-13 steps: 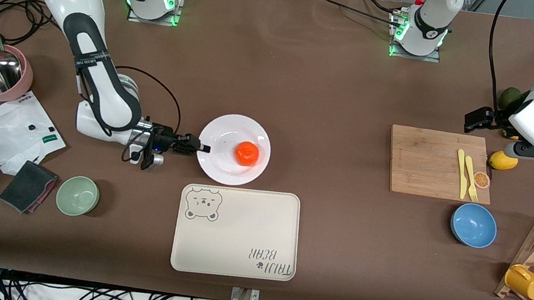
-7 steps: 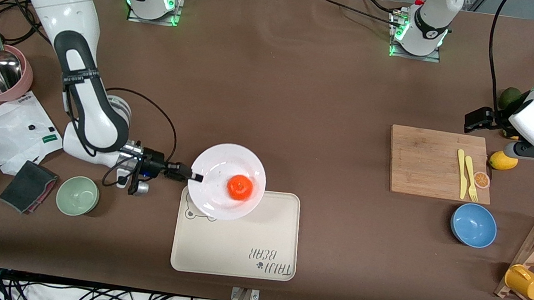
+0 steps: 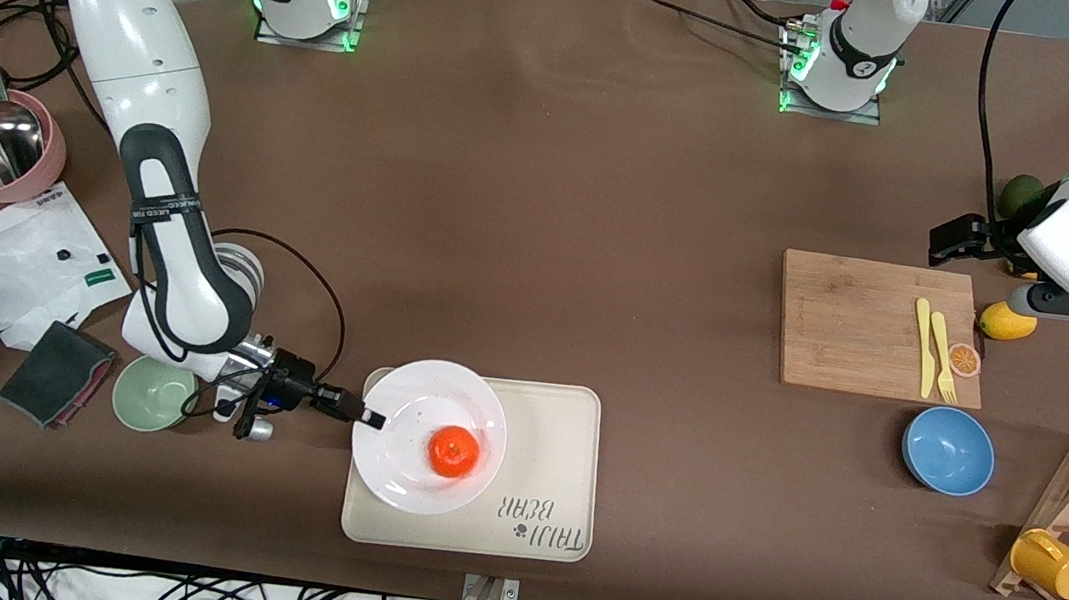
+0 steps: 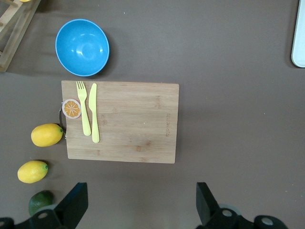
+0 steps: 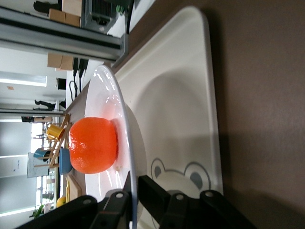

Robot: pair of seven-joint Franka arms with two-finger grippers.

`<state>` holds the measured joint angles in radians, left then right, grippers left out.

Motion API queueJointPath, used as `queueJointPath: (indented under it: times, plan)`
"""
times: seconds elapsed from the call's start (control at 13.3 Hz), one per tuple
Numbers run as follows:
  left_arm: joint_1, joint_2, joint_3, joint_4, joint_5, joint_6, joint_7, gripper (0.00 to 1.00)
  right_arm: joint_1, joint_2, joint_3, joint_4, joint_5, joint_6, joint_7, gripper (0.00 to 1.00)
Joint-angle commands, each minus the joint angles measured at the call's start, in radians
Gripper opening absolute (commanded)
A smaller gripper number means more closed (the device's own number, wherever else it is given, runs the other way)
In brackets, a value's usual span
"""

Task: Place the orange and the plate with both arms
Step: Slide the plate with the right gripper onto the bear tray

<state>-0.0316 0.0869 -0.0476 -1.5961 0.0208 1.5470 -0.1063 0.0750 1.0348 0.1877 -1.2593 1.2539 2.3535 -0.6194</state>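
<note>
Now right pincer [image 3: 367, 416] pinches plate [image 3: 405, 466] rim above tray [image 3: 556, 464].

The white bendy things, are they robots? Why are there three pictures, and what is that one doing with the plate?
Yes, they are two robot arms bolted to a brown table. The big picture is taken from high up, looking down. The other two come from little cameras on each arm's wrist.

The right gripper has pinched the rim of a white plate. An orange sits on the plate. It holds the plate over a beige tray with a bear drawn on it; I cannot tell if the plate touches the tray.

The left gripper waits with its fingers open, up above a wooden board. On the board lie a yellow fork and knife. Beside it sit a blue bowl and lemons.
</note>
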Motion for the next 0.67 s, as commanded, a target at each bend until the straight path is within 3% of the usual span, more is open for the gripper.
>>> queueJointPath:
  times: [0.0, 0.6]
  plan:
    - [-0.001, 0.013, 0.003, 0.025, -0.008, -0.012, 0.017, 1.0, 0.02, 0.074, 0.009, 0.107, 0.006, 0.038, 0.023, 0.0]
    - [-0.002, 0.013, 0.003, 0.025, -0.008, -0.012, 0.017, 1.0, 0.055, 0.1, 0.009, 0.121, 0.006, 0.087, 0.024, 0.0]
